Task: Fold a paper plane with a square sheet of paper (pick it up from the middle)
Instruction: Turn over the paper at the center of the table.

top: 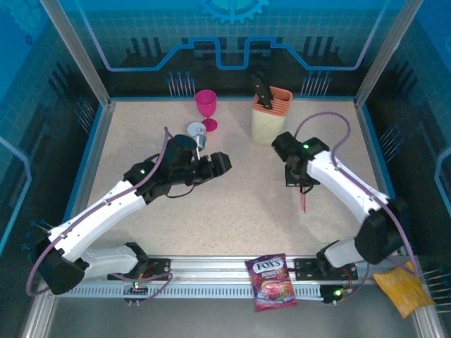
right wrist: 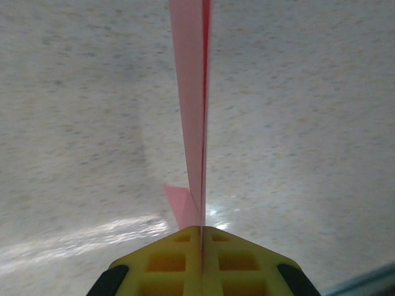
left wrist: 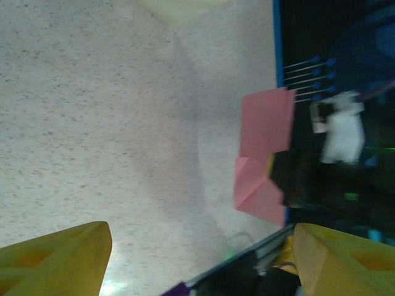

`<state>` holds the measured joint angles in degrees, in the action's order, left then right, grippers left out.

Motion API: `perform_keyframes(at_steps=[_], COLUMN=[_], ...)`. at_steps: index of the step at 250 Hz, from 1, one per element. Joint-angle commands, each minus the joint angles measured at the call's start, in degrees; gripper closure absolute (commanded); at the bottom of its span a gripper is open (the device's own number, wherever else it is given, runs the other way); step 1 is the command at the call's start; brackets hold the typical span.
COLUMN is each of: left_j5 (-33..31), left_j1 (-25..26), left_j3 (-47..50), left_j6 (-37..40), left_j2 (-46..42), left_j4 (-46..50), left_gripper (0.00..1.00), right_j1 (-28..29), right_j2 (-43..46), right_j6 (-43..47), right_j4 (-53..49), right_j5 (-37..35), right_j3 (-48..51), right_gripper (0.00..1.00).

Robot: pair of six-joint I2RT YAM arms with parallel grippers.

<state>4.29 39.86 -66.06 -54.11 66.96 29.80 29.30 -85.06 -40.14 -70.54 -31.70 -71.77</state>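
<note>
My right gripper [right wrist: 202, 231] is shut on the salmon-pink sheet of paper [right wrist: 194, 92], which is folded flat along a centre crease and stands edge-on above the table. From the left wrist view this paper [left wrist: 265, 154] shows diagonal folds at its lower end, like a paper plane, with the dark right gripper [left wrist: 308, 179] clamped on its edge. From above, the paper [top: 304, 201] is a thin red sliver below the right gripper [top: 299, 184]. My left gripper [top: 222, 163] hovers at mid-table, apart from the paper. Its yellow fingers [left wrist: 62, 259] stand wide open with nothing between them.
A magenta goblet [top: 206, 105] and a small tin can [top: 196, 130] stand at the back, close to the left arm. A cream knife holder [top: 271, 116] is at the back right. A purple candy bag [top: 271, 283] lies on the front rail, with a yellow bag [top: 403, 289] at the right.
</note>
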Motion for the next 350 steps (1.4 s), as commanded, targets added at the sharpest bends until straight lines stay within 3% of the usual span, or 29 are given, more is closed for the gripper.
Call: perform_keyframes(at_steps=[1,43,79,118,129,135,151,176,215,222,274,309,350], left_j5=[0.72,3.89,8.58,10.68,11.44,11.92,12.47,12.77,14.85,15.51,16.2,14.84,12.59], left_j1=[-0.39,-1.1,-3.67,-5.09,-5.64,-5.96,-6.59,-7.44,-8.81,-9.06,-9.58,-9.68,-9.62], left_j3=[-4.73,-7.5,-9.04,-11.08,-10.94,-10.97,-11.56,-13.87,-14.75,-14.14,-15.05,-16.07,-19.99], left_j6=[-3.34,-5.54,-7.7,-8.9,-10.01,-10.73,-12.12,-13.95,-22.2,-25.09,-39.48,-43.3,-42.13], left_j2=[-0.67,-2.62,-4.12,-5.21,-5.6,-5.82,-6.07,-5.57,-4.13,-3.88,-0.38,0.86,2.26], left_j4=[8.53,12.16,11.3,10.04,8.74,8.1,6.97,6.39,-0.16,-3.16,-14.53,-17.64,-16.46], left_gripper=[0.2,0.19,0.17,0.16,0.14,0.14,0.14,0.12,0.06,0.0,0.0,0.0,0.0], right_j1=[3.44,8.98,14.28,19.12,20.1,20.56,21.57,21.5,18.62,18.07,15.14,13.87,12.21], right_j2=[-7.84,-25.95,-38.07,-43.85,-44.46,-44.53,-43.08,-36.9,-24.9,-23.18,-14.6,-12.28,-11.29], right_j6=[-6.78,-16.84,-21.48,-23.05,-22.34,-21.91,-21.53,-20.6,-20.38,-20.17,-17.91,-16.3,-14.68], right_j4=[-8.16,-17.89,-20.51,-15.11,-12.4,-10.96,-7.27,0.25,8.81,9.47,11.3,10.69,10.29], right_j5=[-11.45,-14.61,-9.02,-0.53,2.43,4.02,8.0,13.87,21.71,22.75,26.29,27.07,27.77], right_j3=[-3.91,-15.69,-25.26,-28.18,-28.08,-27.93,-26.76,-22.38,-14.41,-13.23,-6.88,-5.59,-5.26], right_gripper=[1.0,1.0,1.0,1.0,0.94,0.85,0.63,0.54,0.52,0.52,0.49,0.49,0.49])
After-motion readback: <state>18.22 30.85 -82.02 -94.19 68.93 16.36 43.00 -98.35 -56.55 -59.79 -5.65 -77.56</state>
